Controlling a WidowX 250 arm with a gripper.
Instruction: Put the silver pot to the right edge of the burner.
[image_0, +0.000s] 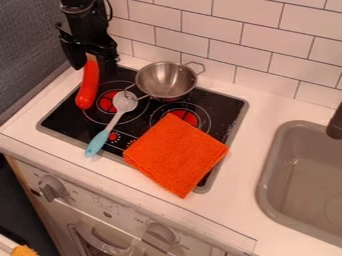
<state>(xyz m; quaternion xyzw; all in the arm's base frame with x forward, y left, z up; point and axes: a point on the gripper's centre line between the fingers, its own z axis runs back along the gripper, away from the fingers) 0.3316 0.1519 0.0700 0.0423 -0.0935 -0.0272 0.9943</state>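
Silver pot (165, 80) upper centre, upright, rear of the stove (224, 106), likely parked clear of the orange cloth (176, 154) (hogs lower centre). Claw (92, 61) upper left by red item (87, 90); can't tell if gripping.

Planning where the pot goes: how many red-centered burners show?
2: a left burner, partly under the spoon, and a right burner, partly under the orange cloth. The cloth or pot may hide more.

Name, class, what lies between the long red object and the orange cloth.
A spoon with a light blue handle lies between the red object and the orange cloth, as the camera view shows.
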